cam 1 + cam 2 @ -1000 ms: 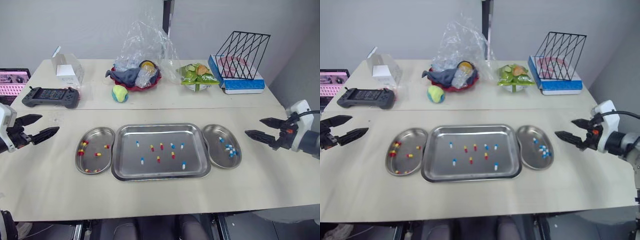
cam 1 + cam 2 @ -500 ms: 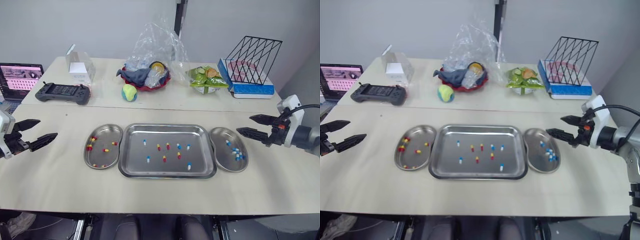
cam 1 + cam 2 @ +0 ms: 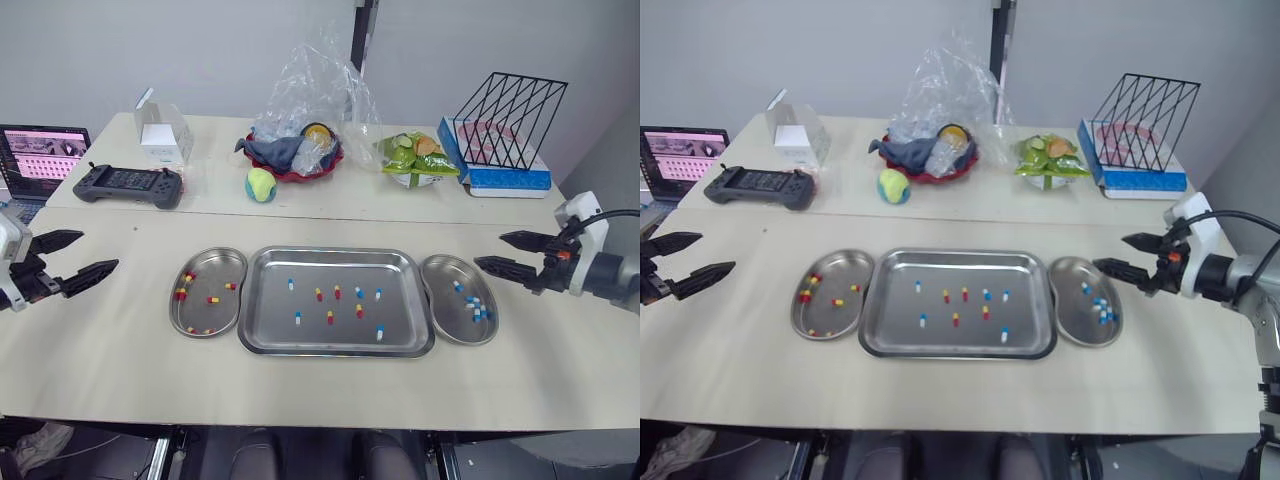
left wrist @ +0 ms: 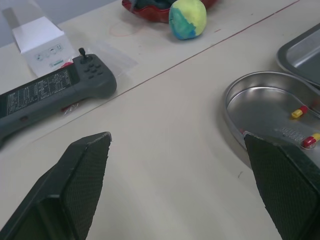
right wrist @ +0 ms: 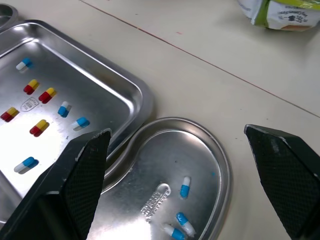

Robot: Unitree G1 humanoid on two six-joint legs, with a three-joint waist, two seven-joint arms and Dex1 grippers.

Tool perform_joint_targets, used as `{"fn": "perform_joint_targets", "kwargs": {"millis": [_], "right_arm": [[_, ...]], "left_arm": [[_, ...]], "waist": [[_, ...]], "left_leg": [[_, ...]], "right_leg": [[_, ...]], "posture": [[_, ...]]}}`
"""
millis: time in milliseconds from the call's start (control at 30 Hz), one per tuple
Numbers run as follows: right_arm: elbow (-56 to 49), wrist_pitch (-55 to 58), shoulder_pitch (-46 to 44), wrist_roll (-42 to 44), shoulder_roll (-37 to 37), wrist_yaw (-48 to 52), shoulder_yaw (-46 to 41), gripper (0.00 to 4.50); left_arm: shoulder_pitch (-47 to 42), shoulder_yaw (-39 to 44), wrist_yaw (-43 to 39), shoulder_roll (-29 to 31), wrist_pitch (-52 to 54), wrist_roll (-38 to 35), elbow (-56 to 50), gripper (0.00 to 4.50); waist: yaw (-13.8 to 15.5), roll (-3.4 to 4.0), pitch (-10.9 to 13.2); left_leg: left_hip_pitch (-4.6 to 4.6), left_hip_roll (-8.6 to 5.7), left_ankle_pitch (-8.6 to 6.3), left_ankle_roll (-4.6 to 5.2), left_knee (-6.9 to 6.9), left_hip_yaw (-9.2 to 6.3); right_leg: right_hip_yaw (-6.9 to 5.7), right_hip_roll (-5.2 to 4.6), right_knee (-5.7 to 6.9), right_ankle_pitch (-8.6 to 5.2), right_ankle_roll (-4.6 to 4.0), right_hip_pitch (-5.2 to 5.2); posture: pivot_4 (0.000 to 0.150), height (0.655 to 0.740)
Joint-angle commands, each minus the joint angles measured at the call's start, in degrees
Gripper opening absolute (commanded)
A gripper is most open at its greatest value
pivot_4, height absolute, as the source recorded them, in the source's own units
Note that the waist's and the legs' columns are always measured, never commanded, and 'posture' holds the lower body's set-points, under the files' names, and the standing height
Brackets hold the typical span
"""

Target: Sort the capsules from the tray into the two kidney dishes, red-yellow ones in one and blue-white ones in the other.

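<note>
The tray [image 3: 336,265] sits in the middle of the near table [image 3: 300,390] with nine capsules scattered on its floor. I count four red-yellow capsules [image 3: 329,318] and five blue-white capsules [image 3: 298,319], all well apart from one another.

Touching the tray on either side are the two kidney dishes. The left kidney dish [image 3: 200,313] holds red-yellow ones only, about half a dozen as far as I can make out. The right kidney dish [image 3: 448,305] holds a small cluster of blue-white ones, about five.

So the sorting looks partly done, with the tray's nine left to move. Neither arm is over the tray. The left gripper [image 3: 97,252] hangs out beyond the left dish, jaws spread wide and empty. The right gripper [image 3: 490,250] hovers just past the outer rim of the right dish, jaws equally wide and holding nothing.

The next move, I'd say, is a reach inward and down to pinch a single capsule. They are tiny and lie flat on slick steel, so the jaws would need to narrow a good deal first.

Farther back lie a game controller [image 3: 127,186], a yellow-green ball [image 3: 261,184] and a black wire rack [image 3: 510,105].
</note>
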Motion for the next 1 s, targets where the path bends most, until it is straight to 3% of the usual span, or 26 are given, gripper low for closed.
{"fn": "perform_joint_targets", "kwargs": {"millis": [33,200,433,800,1000], "right_arm": [[-10.3,3.4,-1.5,4.3,1.2,0.1,2.2,4.50],[-19.4,8.0,-4.9,6.4,8.9,-6.2,9.0,4.50],[-29.5,10.4,-7.1,3.1,19.9,-15.6,21.9,4.50],[-26.1,9.2,-7.5,-7.1,27.7,-25.6,33.6,4.50],[-20.4,13.9,-7.3,-10.0,37.4,-32.5,37.4,4.50]], "left_arm": [[2.4,1.1,-3.0,0.0,4.7,-4.8,-9.2,4.46],[4.2,0.9,-0.9,-1.4,8.3,-6.6,-17.8,4.46],[9.6,2.3,-1.9,-1.4,14.2,-10.5,-28.0,4.46],[13.4,3.7,-2.4,-1.8,16.4,-12.2,-31.9,4.46],[15.5,5.1,-4.6,-0.7,15.2,-11.1,-30.9,4.46]], "waist": [[0.0,0.00,0.0],[-0.1,0.00,0.0],[0.0,0.00,0.0],[-0.1,-0.06,0.0],[-0.2,-0.05,0.0]], "left_leg": [[-0.01,0.02,0.00,0.00,0.00,0.00],[-0.06,0.05,0.00,0.00,0.03,-0.04],[-0.19,0.05,0.00,0.00,0.10,-0.05],[-0.18,0.05,0.00,0.00,0.15,-0.10],[-0.18,0.06,0.00,0.00,0.12,-0.13]], "right_leg": [[0.00,0.02,0.02,-0.01,-0.01,-0.02],[0.01,0.08,0.04,-0.01,-0.03,-0.06],[0.02,0.08,0.11,-0.02,-0.03,-0.19],[-0.01,0.08,0.15,-0.04,-0.08,-0.18],[-0.01,0.13,0.17,-0.06,-0.12,-0.21]], "posture": [[0.150,0.7334],[0.150,0.7334],[0.150,0.7334],[0.150,0.7334],[0.150,0.7334]]}}
